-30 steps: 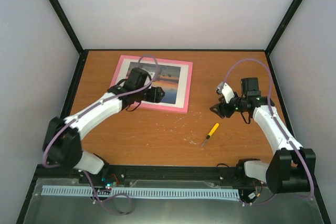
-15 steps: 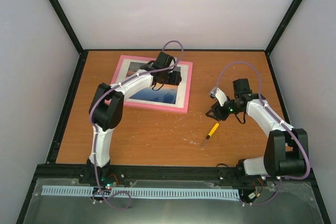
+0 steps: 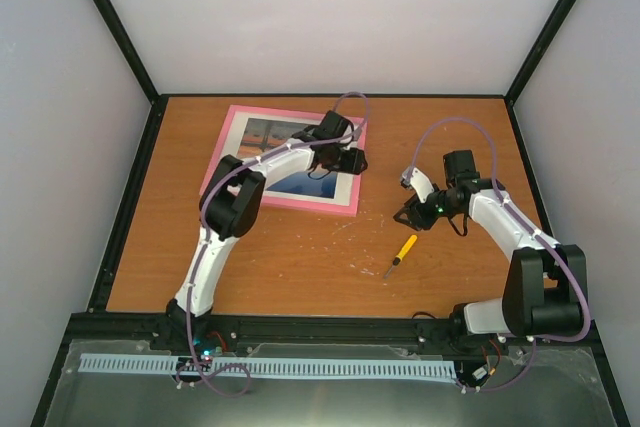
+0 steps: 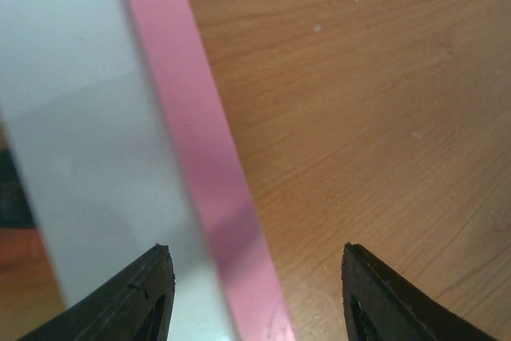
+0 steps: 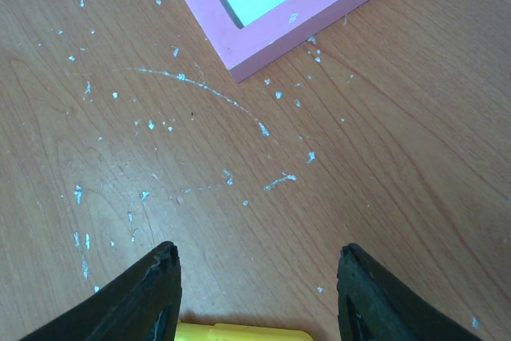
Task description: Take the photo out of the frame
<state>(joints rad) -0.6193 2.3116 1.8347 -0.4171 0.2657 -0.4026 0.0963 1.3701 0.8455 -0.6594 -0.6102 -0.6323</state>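
Note:
The frame (image 3: 300,203), with its thin pink border, lies face up at the back left of the table. The photo (image 3: 268,132), an orange and blue sunset behind a white mat, sits inside it. My left gripper (image 3: 356,161) hangs open over the frame's right edge. In the left wrist view one finger (image 4: 148,297) is over the white mat and the other over bare wood, with the pink border (image 4: 204,165) between them. My right gripper (image 3: 406,210) is open and empty, low over the table to the right of the frame. The frame's corner (image 5: 267,29) shows ahead of it.
A small yellow-handled screwdriver (image 3: 402,252) lies on the wooden table (image 3: 300,257) just below the right gripper; its handle (image 5: 239,331) shows between the right fingers' bases. White flecks and scratches mark the wood. Black rails and grey walls enclose the table.
The left arm has swung right across the frame, from its middle to its right edge. Both grippers' jaws have narrowed somewhat. The right gripper shifted slightly left.

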